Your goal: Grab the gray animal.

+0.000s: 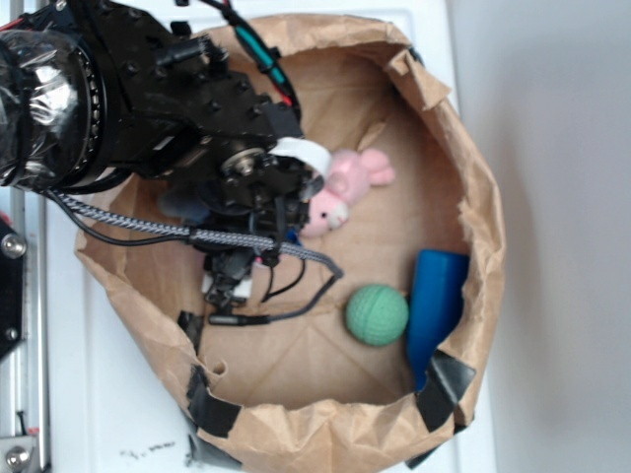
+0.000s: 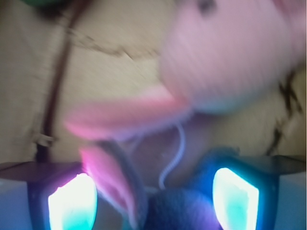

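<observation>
Gripper [image 2: 153,201] points straight down into the paper bag [image 1: 463,177], its jaws wide apart around the gray bunny [image 2: 180,211], which lies just beside the pink bunny [image 2: 230,57].

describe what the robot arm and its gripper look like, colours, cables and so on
The arm is black with bolted, blocky joint housings; its big round base section is wrapped in clear shiny plastic. A black-and-white braided cable runs across it, thinner black wires loop below, and red and teal wires show near the top. A white ring sits at the wrist. In the wrist view the gripper has dark fingers with pads glowing white and cyan.
</observation>
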Action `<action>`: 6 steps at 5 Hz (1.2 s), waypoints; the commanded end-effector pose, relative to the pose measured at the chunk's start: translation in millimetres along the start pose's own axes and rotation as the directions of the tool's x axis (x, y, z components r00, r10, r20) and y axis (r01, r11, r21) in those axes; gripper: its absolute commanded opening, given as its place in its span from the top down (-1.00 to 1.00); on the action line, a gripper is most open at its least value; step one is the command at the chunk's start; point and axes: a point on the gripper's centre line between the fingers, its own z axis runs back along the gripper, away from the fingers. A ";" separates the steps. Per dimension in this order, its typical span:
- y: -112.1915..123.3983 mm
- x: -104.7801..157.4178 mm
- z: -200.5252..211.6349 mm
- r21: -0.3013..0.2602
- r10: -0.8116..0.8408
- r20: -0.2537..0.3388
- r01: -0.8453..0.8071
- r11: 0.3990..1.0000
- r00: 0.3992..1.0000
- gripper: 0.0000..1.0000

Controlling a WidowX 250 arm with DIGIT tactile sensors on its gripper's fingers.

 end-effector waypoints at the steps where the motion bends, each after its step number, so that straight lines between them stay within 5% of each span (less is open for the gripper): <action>1: 5.0 -13.9 -2.5 0.081 -0.034 0.004 0.033 0.996 0.999 -1.00; 2: 6.4 -19.8 -0.8 0.104 0.018 0.026 -0.021 0.994 0.999 1.00; 4: 7.6 -22.4 10.9 0.081 0.013 0.054 -0.018 0.997 0.998 1.00; 6: -20.0 16.4 67.9 -0.057 0.064 0.117 -0.058 0.997 0.991 1.00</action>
